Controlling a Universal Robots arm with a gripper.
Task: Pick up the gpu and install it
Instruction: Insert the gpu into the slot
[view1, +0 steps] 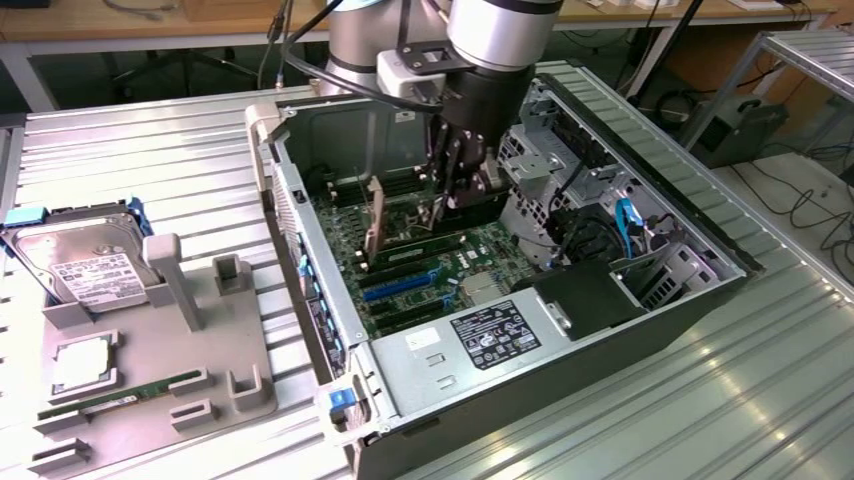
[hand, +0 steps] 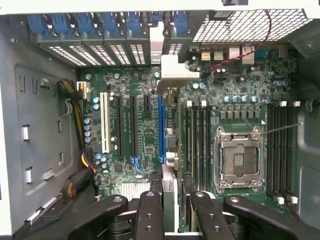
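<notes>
- Clamping down here: my fingers (hand: 150, 215) are closed on the gpu (hand: 171, 75), one black finger on each face of the card, and it sits tight between them.
- Seen from my wrist, the card is edge-on. It runs from between my fingertips out to its silver end bracket, which lies near the vented rear wall of the case.
- Directly beneath that edge is the long blue slot (hand: 161, 130) on the motherboard (hand: 145, 145). The card lines up along it, but I cannot tell whether it is touching the slot or just above it.
- A white slot (hand: 104, 122) and several black slots lie on one side of the blue one. On the other side are the memory slots and the bare CPU socket (hand: 239, 160).
- Pulling back to the exterior view, I'm reaching down into the open computer case (view1: 694, 300), with the labelled power supply (view1: 494, 335) at its near end.
- Well off to the exterior view's left, a grey holder (view1: 160, 370) sits on the ribbed metal tabletop (view1: 160, 150).
- Resting in that holder are the hard drive (view1: 87, 265), a square processor (view1: 83, 365) and a thin green RAM stick (view1: 120, 398).
</notes>
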